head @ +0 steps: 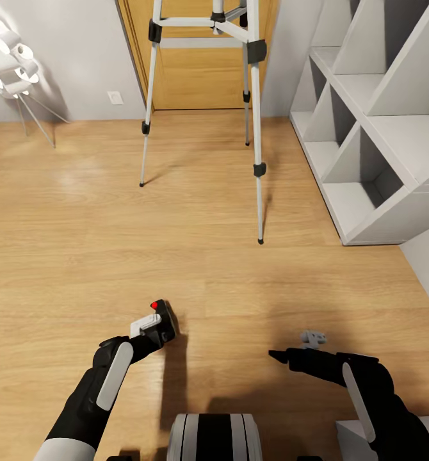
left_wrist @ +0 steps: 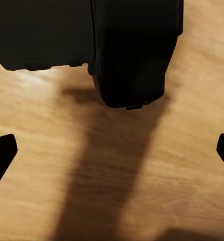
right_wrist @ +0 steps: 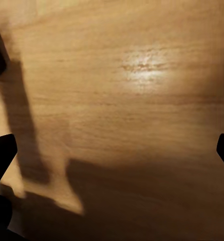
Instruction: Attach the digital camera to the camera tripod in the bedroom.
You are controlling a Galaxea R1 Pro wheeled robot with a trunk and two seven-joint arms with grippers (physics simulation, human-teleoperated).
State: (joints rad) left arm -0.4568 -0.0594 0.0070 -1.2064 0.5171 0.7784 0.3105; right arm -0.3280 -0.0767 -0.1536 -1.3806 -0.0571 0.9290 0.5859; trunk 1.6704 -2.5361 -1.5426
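The left claw [head: 155,328] is open over the digital camera [head: 163,320], a small black body with its red button facing up, lying on the wood plank floor [head: 80,256] at about seven o'clock in the head view. In the left wrist view the digital camera [left_wrist: 129,50] bulks dark on the planks, with the black fingertips [left_wrist: 1,153] at either edge of the frame. The right claw [head: 280,356] points toward nine o'clock at about five o'clock in the head view; its tips are wide apart and it carries nothing. The camera tripod [head: 256,121] stands at twelve o'clock, well apart from both arms, its three silver legs planted before the oak door [head: 195,70]; its head is cut off by the top of the frame. A white cube shelf [head: 374,128] sits at two o'clock and a white lamp [head: 9,57] at ten o'clock. The step in hand is, I judge, the reach to grasp the digital camera with the left claw. To do it well, close the claw firmly on the camera, then keep it level with its base downward, approach between the two nearer legs without brushing them, and raise the trunk or head so the mounting plate comes into sight before lifting the camera over it.
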